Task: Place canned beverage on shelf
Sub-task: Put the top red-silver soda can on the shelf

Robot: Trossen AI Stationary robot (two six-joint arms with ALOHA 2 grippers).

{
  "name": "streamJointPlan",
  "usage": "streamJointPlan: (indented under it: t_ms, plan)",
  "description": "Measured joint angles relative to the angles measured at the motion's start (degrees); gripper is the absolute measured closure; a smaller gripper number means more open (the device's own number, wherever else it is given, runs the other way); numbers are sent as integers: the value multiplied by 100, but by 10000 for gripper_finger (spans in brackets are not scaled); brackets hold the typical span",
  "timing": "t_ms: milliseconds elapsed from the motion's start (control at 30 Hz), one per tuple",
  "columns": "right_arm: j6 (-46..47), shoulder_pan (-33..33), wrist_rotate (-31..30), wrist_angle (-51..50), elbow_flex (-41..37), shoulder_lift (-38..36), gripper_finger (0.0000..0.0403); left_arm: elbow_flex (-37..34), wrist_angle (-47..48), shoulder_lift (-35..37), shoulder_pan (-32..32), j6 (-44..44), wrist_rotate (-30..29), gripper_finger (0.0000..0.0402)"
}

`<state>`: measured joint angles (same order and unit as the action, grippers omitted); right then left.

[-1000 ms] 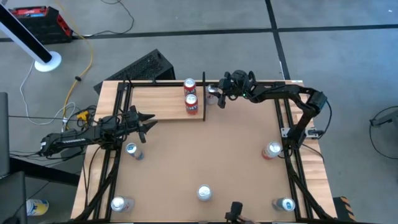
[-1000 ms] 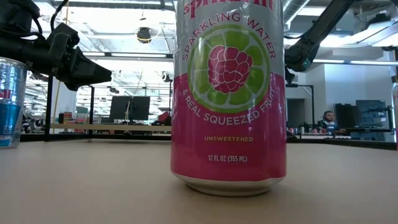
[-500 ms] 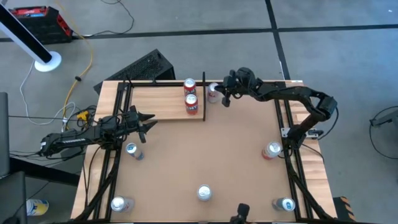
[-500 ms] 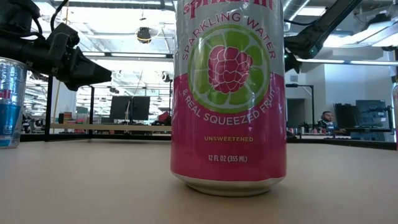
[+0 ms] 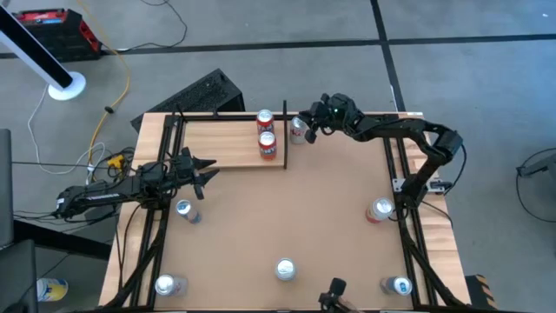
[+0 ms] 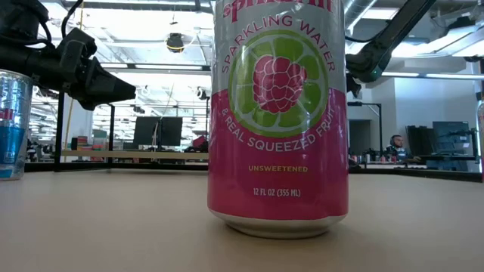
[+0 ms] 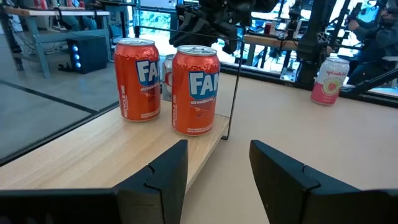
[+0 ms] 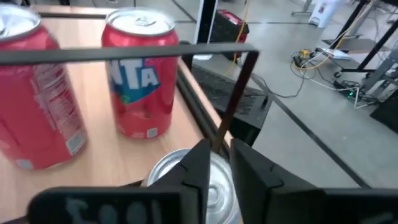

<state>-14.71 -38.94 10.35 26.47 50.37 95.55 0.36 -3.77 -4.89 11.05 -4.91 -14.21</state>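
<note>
Right of the shelf's end rail, the right gripper point(image 5: 311, 122) has shifted back toward the silver-topped can point(image 5: 298, 129) after swinging slightly away half a second ago, and it now sits over the can at upper centre of the high view. In the right wrist view its fingers point(image 8: 198, 163) stand close together directly above the can's lid point(image 8: 186, 177), nearly touching it; they do not hold it. That can stands on the brown tabletop just outside the shelf point(image 5: 221, 139), beside the black rail, so it is not yet placed.

Two red Fanta cans point(image 5: 267, 139) already stand on the shelf's pale planks at its right end, close together. The left gripper point(image 5: 201, 174) waits at the left of the frame, near the shelf's lower edge, its fingers point(image 7: 163, 174) held apart and empty.

Judging from this, the right arm is getting into place to grip the can before lifting it over the rail.
</note>
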Motion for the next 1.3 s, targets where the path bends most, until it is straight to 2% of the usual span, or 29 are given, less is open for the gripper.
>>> streamJointPlan:
  t_ms: [100,367,500,1033,1300]
  plan:
    - [28,-20,2,-44,0,2,274,0,0,1,1,1,1,243]
    - [-13,-48,2,-113,0,2,152,0,0,1,0,-2,1,243]
    - [-18,-59,3,-133,0,2,118,0,0,0,0,-2,3,243]
    - [-167,65,4,58,0,2,107,2,0,0,0,-2,-1,243]
    - [159,70,0,117,0,2,106,0,0,0,2,-2,-4,243]
